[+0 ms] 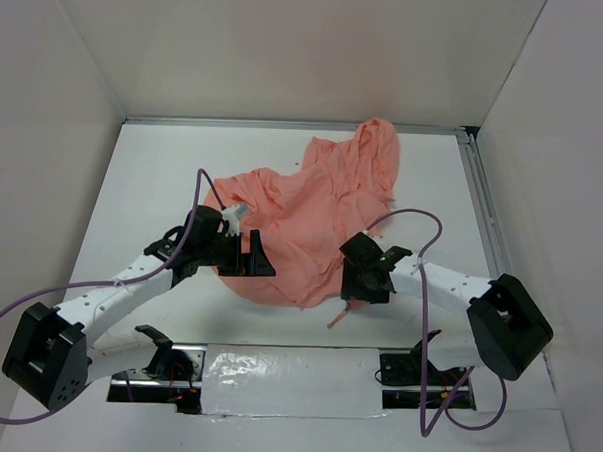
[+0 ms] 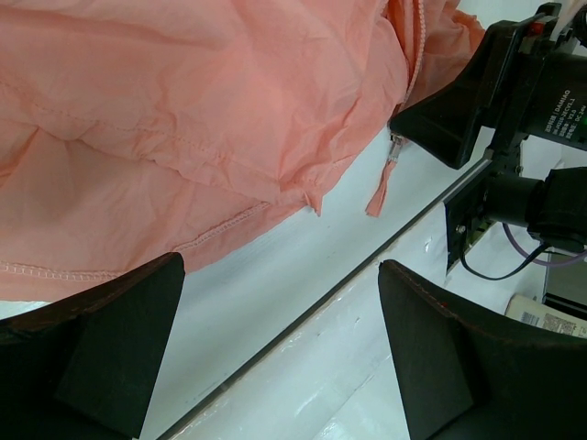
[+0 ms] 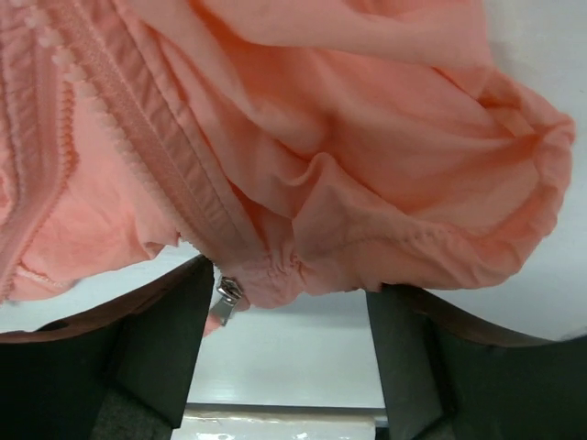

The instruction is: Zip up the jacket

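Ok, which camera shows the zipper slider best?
Right wrist: the metal zipper slider is close and sharp at the jacket hem. Left wrist shows it small and distant; top external shows only its pink pull tab.

Crumpled salmon-pink jacket (image 1: 307, 221) on white table (image 1: 164, 160), hood (image 1: 375, 149) toward far wall, zipper slider (image 3: 225, 301) at near hem.

White walls (image 1: 289, 45) are enclosing the white table (image 1: 154, 175) on three sides. A metal rail (image 1: 480, 194) is running along the table's right edge. A glossy white strip (image 1: 295, 381) is lying across its near edge.
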Robot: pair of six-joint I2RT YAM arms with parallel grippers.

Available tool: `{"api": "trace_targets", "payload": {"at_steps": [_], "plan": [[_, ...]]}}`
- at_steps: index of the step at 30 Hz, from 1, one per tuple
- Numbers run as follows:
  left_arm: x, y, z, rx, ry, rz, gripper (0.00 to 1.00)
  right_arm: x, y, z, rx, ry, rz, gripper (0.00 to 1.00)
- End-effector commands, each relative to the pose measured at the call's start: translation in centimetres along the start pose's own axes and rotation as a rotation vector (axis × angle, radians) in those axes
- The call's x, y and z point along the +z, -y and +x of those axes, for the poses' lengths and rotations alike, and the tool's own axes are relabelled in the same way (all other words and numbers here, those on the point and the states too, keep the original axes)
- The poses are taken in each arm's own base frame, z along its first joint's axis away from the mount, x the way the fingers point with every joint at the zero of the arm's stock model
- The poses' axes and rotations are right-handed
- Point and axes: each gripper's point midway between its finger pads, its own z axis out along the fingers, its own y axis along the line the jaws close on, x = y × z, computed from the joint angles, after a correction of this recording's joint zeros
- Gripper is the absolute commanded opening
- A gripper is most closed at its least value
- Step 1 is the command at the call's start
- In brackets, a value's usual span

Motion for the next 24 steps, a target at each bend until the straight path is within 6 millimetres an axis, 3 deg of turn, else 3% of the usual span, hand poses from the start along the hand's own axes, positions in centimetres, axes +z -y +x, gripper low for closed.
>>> {"api": "trace_targets", "payload": {"at_steps": [1,3,5,6,10,13,18,24], "plan": [[-0.1,0.9,-1.0,0.038,0.027,0.031,0.99,0.1,-2.1,-0.8,0.014,0.033,-0.052,0.69],[-0.2,0.8,-0.9,0.037,0.030,0.028,0.99,0.5,-2.1,-0.3,0.020,0.019,-0.036,0.66],[-0.2,0.8,-0.9,0.034,0.030,0.028,0.99,1.0,-1.6,-0.1,0.039,0.019,0.020,0.56],[-0.2,0.8,-0.9,0.035,0.030,0.028,0.99,1.1,-1.3,0.1,0.041,0.016,0.043,0.46],[-0.3,0.8,-1.0,0.038,0.034,0.025,0.99,1.6,-1.2,0.7,0.042,0.009,0.076,0.26],[-0.5,1.0,-1.1,0.038,0.039,0.029,0.99,1.4,-1.8,0.7,0.036,0.018,0.049,0.01],[-0.7,1.4,-0.9,0.043,0.036,0.050,0.99,0.0,-3.6,-0.2,0.009,0.072,-0.069,0.00],[-0.7,2.4,-0.8,0.084,0.030,0.109,0.99,-3.9,-5.8,-2.3,-0.023,0.199,-0.270,0.00]]}}
